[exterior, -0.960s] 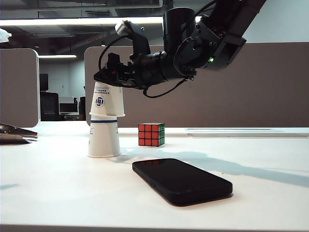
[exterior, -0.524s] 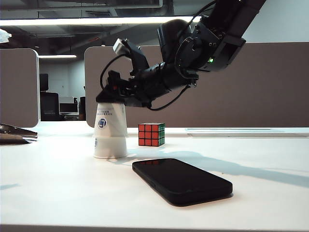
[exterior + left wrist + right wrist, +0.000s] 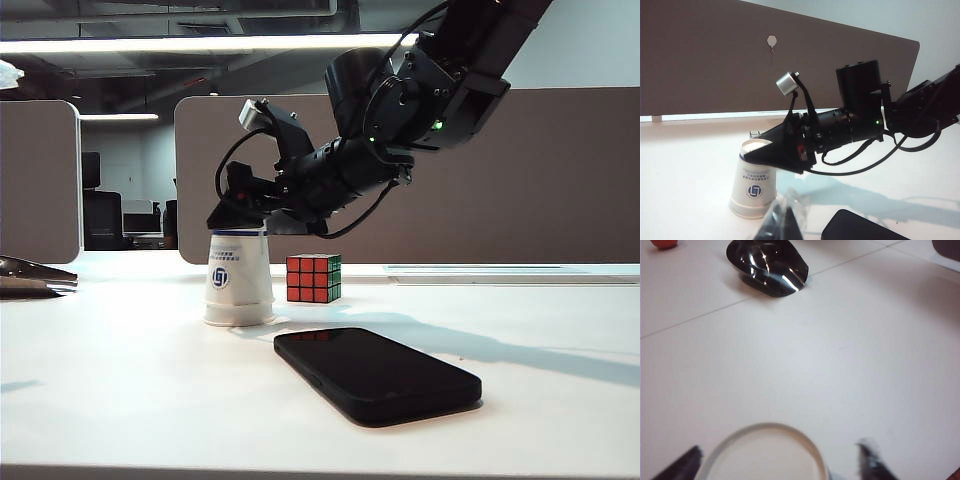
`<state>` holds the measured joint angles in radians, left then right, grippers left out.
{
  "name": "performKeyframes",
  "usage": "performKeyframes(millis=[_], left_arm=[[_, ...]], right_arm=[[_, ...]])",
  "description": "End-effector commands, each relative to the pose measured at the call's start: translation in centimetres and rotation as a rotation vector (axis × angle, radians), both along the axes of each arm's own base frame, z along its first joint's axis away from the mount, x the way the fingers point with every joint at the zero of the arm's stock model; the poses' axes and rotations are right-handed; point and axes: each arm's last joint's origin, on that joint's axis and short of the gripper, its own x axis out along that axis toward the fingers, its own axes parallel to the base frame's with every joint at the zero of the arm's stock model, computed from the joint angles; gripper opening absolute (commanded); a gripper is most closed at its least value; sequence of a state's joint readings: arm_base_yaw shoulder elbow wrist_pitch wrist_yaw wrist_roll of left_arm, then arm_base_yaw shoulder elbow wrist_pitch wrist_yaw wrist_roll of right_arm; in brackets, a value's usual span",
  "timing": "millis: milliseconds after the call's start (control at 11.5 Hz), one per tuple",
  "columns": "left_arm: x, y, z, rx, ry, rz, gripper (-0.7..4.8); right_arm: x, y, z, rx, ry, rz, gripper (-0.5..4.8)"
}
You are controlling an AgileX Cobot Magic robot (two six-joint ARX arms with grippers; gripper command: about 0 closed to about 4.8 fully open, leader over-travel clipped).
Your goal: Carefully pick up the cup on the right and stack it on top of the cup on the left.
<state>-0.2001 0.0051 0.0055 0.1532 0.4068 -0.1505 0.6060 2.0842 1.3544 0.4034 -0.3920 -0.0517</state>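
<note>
Two white paper cups stand upside down, nested into one stack. The upper cup (image 3: 240, 275) (image 3: 754, 186) carries a blue logo and covers the lower cup, of which only the rim (image 3: 238, 318) shows. My right gripper (image 3: 232, 222) (image 3: 759, 155) reaches down from the right and straddles the stack's top. In the right wrist view the cup's round base (image 3: 762, 455) lies between the fingertips (image 3: 871, 457) with a gap beside it, so my right gripper (image 3: 777, 460) is open. My left gripper (image 3: 784, 222) is shut, held well above the table.
A Rubik's cube (image 3: 314, 278) stands just behind and right of the stack. A black phone (image 3: 378, 374) (image 3: 865, 229) lies flat in front of it, to the right. A shiny black shape (image 3: 35, 277) (image 3: 769, 266) lies at the far left. A brown partition closes the back.
The carried cup has sunk fully over the lower cup, and the stack has slid slightly right. My right wrist has tipped downward and its jaws have spread. The left arm has not moved.
</note>
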Motion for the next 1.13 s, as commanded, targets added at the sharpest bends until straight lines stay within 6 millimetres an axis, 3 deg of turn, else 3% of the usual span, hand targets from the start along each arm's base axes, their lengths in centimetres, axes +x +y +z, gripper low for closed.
performKeyframes(millis=[87,175,349,611,785,960,1134], left_arm=[[0.0,0.0,0.1,-0.001,-0.008,-0.002,-0.04],[0.0,0.0,0.1,-0.001,-0.007,-0.002,-0.04],[0.0,0.0,0.1,-0.001,-0.007,-0.001,-0.04],[0.0,0.0,0.1,-0.001,-0.007,-0.001,-0.04],[0.0,0.0,0.1,-0.001,-0.007,-0.001,-0.04],[0.0,0.0,0.1,-0.001,-0.007,-0.001,-0.04],[0.0,0.0,0.1,-0.001,-0.007,0.0,-0.04]], right_arm=[[0.0,0.2,0.6,0.026,-0.032,0.013,4.43],[0.2,0.3,1.9,0.146,-0.083,0.004,4.42],[0.3,0.4,2.6,0.185,-0.131,0.003,4.42],[1.9,-1.9,4.4,0.249,-0.285,-0.264,4.12],[3.3,-4.1,4.3,0.215,-0.28,-0.429,3.51],[4.9,-8.6,5.7,0.186,-0.295,-0.6,1.51],[5.2,-12.3,7.5,0.121,-0.248,-0.711,0.88]])
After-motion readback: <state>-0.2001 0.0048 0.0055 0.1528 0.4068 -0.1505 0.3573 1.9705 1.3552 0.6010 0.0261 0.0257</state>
